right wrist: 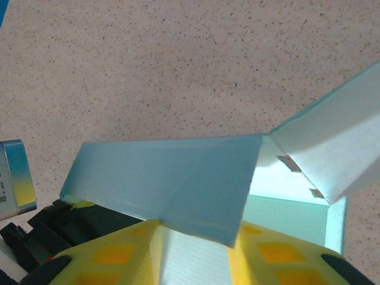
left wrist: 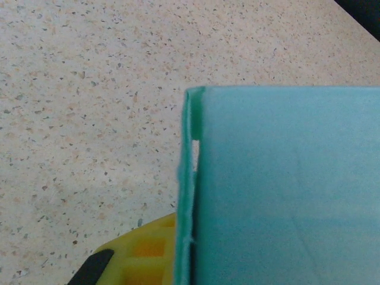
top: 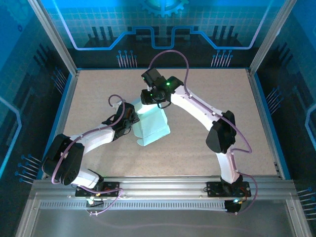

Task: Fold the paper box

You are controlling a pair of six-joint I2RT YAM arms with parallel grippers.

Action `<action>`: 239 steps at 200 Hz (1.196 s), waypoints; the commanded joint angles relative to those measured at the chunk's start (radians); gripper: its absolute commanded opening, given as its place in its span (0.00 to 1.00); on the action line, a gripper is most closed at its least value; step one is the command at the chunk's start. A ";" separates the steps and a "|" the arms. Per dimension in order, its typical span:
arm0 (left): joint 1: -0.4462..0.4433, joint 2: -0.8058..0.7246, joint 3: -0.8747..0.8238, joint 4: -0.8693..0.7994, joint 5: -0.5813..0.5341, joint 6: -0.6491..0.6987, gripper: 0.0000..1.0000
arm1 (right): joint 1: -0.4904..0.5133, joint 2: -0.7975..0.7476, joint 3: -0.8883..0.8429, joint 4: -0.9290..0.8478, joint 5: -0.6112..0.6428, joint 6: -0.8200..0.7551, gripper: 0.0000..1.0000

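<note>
Paper box [top: 152,127]: lay near the middle of the tabletop [top: 212,98] in the top view, pale blue and partly folded, walls raised but the shape unfinished. Was met at its left edge by the left claw [top: 129,120] and at its far edge by the right claw [top: 150,98], both arms bent in towards it. From the left wrist, appeared as a broad blue panel with a doubled edge and a small slot, running down beside one yellow finger [left wrist: 145,255]; looked clamped there by the left claw, closed tight on the thin wall, the second finger hidden. From the right wrist, presented a creased flap [right wrist: 178,178] hanging between two yellow fingers [right wrist: 119,252], with a white wall [right wrist: 332,136] bearing two small tabs to the right and the pale inside below. Was straddled rather than pinched by the right claw: jaws apart either side of the flap's tip, contact uncertain. Could have gone wrong from here in three ways, as a judgement: a crease off its scored line, through a skewed closing on that flap; a buckled corner, through too deep a push into such thin card; a slip out of the left claw's hold or a tear at the slot, through pulls in opposite directions.
</note>
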 commanded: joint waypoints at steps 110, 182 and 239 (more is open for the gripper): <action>0.064 -0.001 0.013 0.095 0.385 0.066 0.00 | -0.235 -0.723 -0.813 0.478 -0.176 -0.137 0.75; 0.090 0.045 0.181 -0.128 0.434 0.028 0.00 | -0.256 -0.790 -0.841 0.442 -0.417 -0.338 0.85; 0.122 0.074 0.300 -0.270 0.525 -0.012 0.00 | -0.146 -0.776 -0.971 0.511 -0.313 -0.460 0.91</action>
